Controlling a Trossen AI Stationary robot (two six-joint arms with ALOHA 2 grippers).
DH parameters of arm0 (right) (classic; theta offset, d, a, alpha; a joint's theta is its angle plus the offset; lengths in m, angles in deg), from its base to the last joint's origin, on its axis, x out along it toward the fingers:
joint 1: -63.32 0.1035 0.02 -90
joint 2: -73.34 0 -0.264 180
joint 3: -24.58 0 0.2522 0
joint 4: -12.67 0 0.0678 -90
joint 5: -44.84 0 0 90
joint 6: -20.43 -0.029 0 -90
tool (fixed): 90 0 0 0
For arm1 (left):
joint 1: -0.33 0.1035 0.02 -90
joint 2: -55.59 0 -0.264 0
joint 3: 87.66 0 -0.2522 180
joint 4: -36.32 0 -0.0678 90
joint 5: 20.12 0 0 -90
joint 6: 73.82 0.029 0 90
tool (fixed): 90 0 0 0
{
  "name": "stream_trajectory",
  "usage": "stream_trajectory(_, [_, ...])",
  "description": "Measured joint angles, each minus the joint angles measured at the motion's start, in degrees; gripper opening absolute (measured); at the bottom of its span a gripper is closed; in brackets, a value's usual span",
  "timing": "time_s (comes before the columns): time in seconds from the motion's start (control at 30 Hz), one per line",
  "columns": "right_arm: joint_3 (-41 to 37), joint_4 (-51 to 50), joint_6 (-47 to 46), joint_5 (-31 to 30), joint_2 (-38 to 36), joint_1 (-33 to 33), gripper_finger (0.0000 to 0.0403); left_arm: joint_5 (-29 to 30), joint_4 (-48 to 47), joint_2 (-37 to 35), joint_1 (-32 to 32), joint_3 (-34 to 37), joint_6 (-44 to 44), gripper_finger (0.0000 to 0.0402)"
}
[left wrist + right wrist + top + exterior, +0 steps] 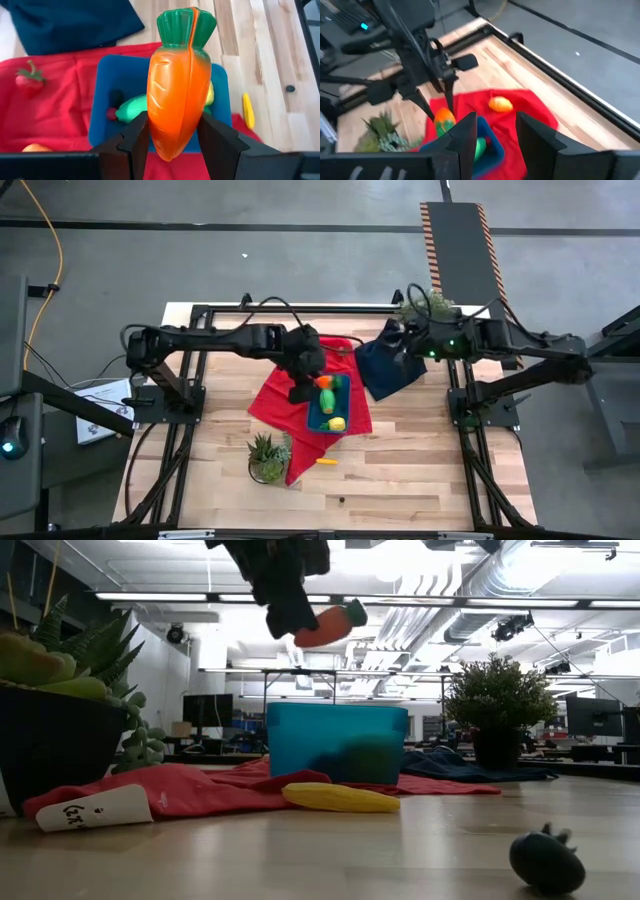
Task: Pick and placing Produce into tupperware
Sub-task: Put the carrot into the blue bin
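Carrot (pixel 180 85) fills the left wrist view, an orange toy with a green top, clamped by its lower half between the left jaws (pixel 172 137). It hangs in the air with the tub (pixel 328 408) directly below the jaws; the low view shows it well clear of the rim. Under the jaws, inside the tub, lie a green piece (pixel 132 107) and something yellow (pixel 337 424). Off to one side of the jaws, on the red cloth (pixel 275 402), sit a strawberry (pixel 30 82) and an orange fruit (pixel 500 104). Beyond the tub's far end a yellow piece (pixel 326 462) lies on the bare worktop (pixel 400 470).

Right jaws (pixel 495 135) stand partly open and empty, waiting over the navy cloth (pixel 390 365), well away from the tub.

Risks, as I judge them:
- The carrot is long and the tub shallow and already part full. Dropped from this height, it could bounce off the pieces inside and tip over the rim onto the cloth.
- The grip is on the tapering lower end, so the carrot may slide or swing as the jaws ease, landing off-line.
- The tub rests on rumpled cloth; a descending jaw that clips the rim could shove or tilt it.
- Lowering too far could press the carrot against the green piece.
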Motion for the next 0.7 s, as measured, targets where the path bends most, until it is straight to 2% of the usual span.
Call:
stream_trajectory(0.3, [-0.1,-2.2,-2.4,-5.0,0.9,4.3,0.0130,0.1,1.2,5.7,-2.7,0.0,-0.5,0.0144])
stream_trajectory(0.7, [-0.1,-3.7,-3.8,-6.8,0.9,5.2,0.0130,-1.3,2.4,9.4,-3.7,0.0,2.8,0.0150])
